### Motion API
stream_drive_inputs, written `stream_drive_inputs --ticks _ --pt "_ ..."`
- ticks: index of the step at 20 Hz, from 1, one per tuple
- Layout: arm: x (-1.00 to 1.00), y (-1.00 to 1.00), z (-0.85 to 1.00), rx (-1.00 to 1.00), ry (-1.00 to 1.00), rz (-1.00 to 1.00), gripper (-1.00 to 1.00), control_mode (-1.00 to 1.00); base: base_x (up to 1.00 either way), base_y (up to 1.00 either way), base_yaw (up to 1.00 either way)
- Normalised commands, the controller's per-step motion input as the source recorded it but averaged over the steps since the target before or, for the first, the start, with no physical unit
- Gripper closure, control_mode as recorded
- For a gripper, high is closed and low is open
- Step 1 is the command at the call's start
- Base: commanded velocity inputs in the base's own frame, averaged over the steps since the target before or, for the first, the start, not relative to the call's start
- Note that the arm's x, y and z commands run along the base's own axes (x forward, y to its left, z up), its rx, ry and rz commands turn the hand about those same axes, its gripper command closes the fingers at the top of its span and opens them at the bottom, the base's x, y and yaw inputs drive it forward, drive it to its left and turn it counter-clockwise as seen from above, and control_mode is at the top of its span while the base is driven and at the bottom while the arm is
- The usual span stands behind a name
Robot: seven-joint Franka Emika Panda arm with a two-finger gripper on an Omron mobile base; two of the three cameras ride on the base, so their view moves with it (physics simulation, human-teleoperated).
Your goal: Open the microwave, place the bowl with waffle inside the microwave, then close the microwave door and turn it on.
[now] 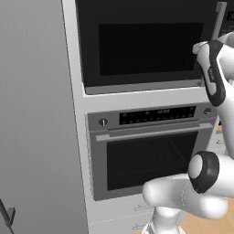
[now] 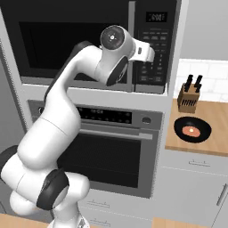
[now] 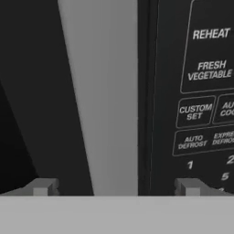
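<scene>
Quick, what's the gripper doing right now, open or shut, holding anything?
Gripper: open, holding nothing; its fingertips straddle the microwave door handle without closing on it.

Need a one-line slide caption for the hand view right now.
Open tool straddling the microwave door's grey vertical handle, keypad just to its right.
</scene>
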Motion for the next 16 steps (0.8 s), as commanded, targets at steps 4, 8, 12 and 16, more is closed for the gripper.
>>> stream_drive_inputs --ticks 4,8,12,16 --pt "0.66 0.00 -0.21 0.00 0.00 0.00 -1.00 -1.00 0.00 0.00 0.00" --pt "0.51 0.19 -0.51 0.00 -0.03 0.00 1.00 -1.00 0.00 0.00 0.00" --pt "0.26 0.76 -0.63 -0.01 -0.10 0.01 1.00 -1.00 0.00 0.00 0.00" --pt "0.01 1.00 -0.11 0.00 -0.03 0.10 1.00 -1.00 0.00 0.00 0.00"
